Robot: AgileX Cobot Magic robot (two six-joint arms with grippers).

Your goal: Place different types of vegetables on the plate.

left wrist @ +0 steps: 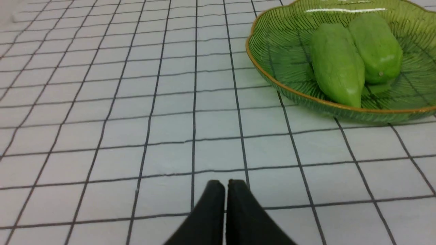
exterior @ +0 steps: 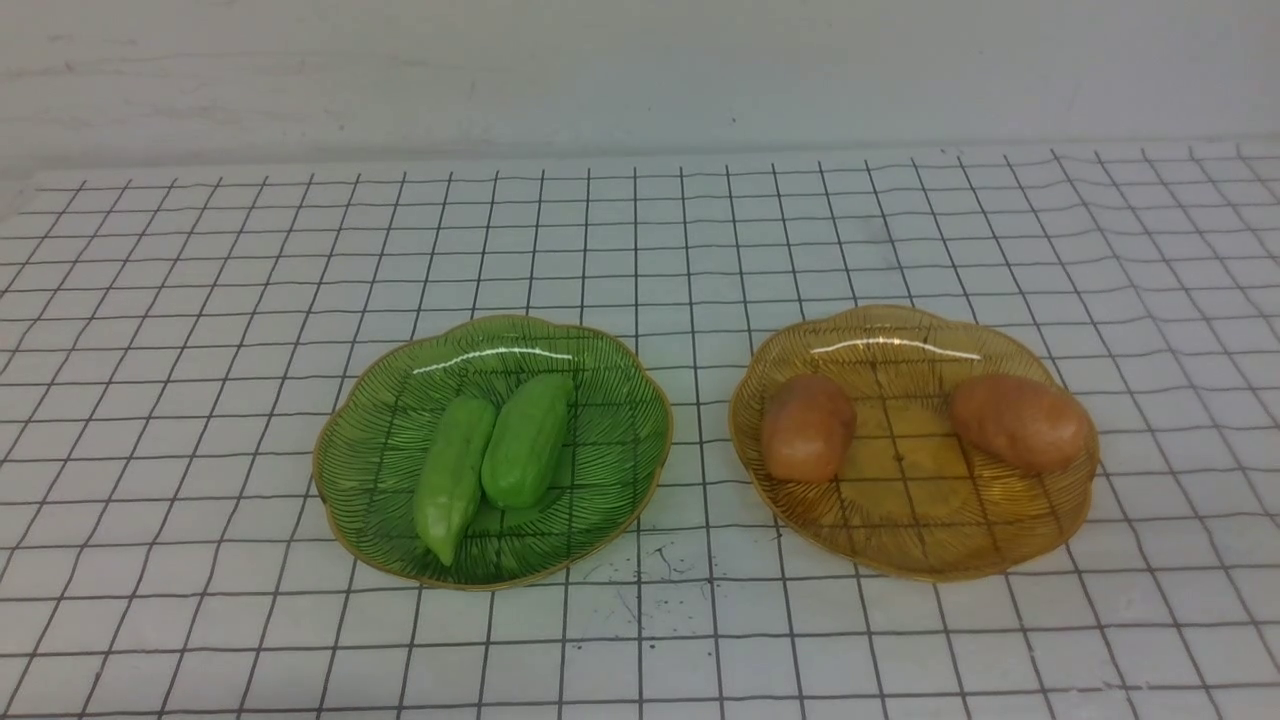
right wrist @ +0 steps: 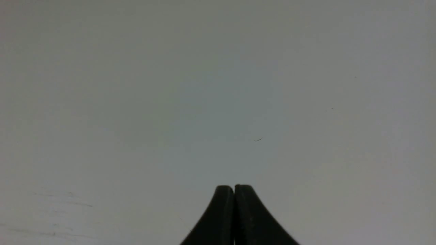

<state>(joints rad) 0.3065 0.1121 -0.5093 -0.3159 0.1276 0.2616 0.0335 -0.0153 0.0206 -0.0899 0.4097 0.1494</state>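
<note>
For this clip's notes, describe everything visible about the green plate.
The green plate is translucent, glass-like, with a scalloped gold-coloured rim and fine dark ribbing radiating across it. It sits flat on the gridded cloth, on the robot's left, apart from the amber plate. Two light-green vegetables lie side by side in it, touching: a pointed one and a blunt one. No gripper touches it; the left gripper is shut over the cloth nearby.

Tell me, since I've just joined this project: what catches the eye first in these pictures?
Two ribbed glass plates on the checked tablecloth. The green plate on the left holds two green cucumber-like toys lying side by side and touching. The amber plate on the right holds two potato-like toys, set apart from each other.
</note>
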